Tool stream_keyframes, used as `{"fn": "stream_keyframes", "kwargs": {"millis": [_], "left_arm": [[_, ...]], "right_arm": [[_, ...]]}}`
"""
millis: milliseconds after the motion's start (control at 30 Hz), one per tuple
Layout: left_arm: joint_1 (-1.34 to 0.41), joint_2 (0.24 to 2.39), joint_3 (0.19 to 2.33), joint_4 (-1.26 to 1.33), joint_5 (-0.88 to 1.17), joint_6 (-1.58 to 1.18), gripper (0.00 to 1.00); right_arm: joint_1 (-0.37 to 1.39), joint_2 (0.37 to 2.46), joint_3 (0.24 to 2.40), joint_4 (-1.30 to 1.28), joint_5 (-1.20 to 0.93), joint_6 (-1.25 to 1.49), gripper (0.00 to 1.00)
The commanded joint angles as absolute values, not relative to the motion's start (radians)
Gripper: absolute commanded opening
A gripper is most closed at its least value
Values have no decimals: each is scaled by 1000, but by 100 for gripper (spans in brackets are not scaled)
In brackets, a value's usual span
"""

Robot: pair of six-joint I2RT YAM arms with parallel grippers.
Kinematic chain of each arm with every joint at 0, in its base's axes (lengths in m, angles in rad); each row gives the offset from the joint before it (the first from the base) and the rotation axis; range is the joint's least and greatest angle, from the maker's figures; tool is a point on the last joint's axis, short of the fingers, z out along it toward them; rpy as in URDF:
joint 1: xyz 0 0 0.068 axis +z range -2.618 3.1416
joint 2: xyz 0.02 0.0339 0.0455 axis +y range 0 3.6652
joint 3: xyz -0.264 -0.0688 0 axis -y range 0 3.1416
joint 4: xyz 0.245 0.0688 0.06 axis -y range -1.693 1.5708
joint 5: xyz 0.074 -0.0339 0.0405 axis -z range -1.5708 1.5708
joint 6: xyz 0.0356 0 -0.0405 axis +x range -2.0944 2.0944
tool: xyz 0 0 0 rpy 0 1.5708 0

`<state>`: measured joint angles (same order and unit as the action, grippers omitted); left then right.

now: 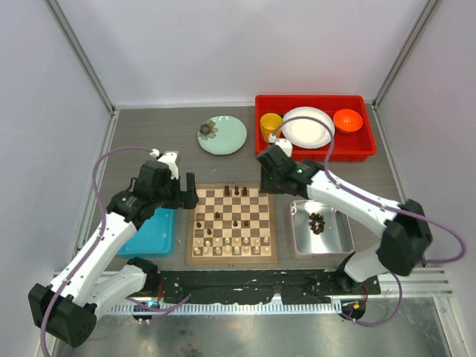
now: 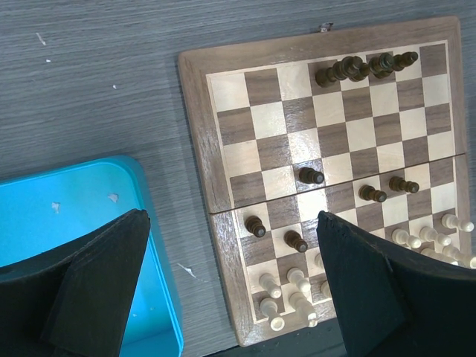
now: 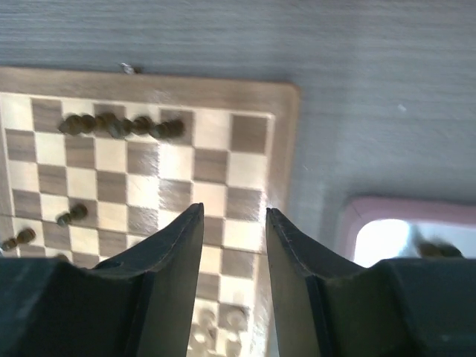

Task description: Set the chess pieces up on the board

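Right gripper (image 3: 234,212) hovers over the one-o'clock corner of the board (image 1: 231,259), jaws part-spread and empty. Left gripper (image 2: 232,219), jaws spread wide, waits at nine o'clock. Next, probably, the dark chess pieces (image 1: 317,222) heaped in the tray (image 1: 336,239) at three o'clock: pinch one alone, upright.

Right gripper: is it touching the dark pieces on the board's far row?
Apart. The right wrist view shows bare squares between the right gripper and the dark pieces.

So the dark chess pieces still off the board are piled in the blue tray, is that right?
Not quite: the dark chess pieces are piled in the silver metal tray right of the board, not the blue tray; the top external view shows it.
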<state>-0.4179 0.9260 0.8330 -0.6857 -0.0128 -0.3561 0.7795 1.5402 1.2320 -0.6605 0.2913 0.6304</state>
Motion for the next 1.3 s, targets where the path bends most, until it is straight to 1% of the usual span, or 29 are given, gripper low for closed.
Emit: {"fn": "stream_keyframes", "kwargs": {"millis": [0, 67, 133, 167, 267, 467, 867, 1267], "left_arm": [[-420, 928, 833, -658, 25, -339, 100], [-422, 928, 833, -660, 26, -341, 100], [-420, 928, 831, -660, 28, -339, 100], [-422, 931, 833, -658, 25, -339, 100], [-422, 933, 833, -661, 25, -339, 100], [-422, 937, 833, -663, 25, -339, 100], [-420, 939, 833, -660, 26, -339, 100], [-420, 937, 833, -661, 26, -339, 100]], "right_arm": [[729, 1323, 1058, -693, 397, 728, 45], [671, 1226, 978, -733, 381, 747, 45], [632, 1181, 930, -753, 351, 744, 45], [585, 1142, 873, -776, 327, 732, 45], [551, 1118, 821, -781, 304, 727, 45], [529, 1124, 785, -807, 305, 736, 42], [512, 1140, 747, -828, 302, 739, 40], [488, 1189, 715, -779, 296, 738, 34]]}}
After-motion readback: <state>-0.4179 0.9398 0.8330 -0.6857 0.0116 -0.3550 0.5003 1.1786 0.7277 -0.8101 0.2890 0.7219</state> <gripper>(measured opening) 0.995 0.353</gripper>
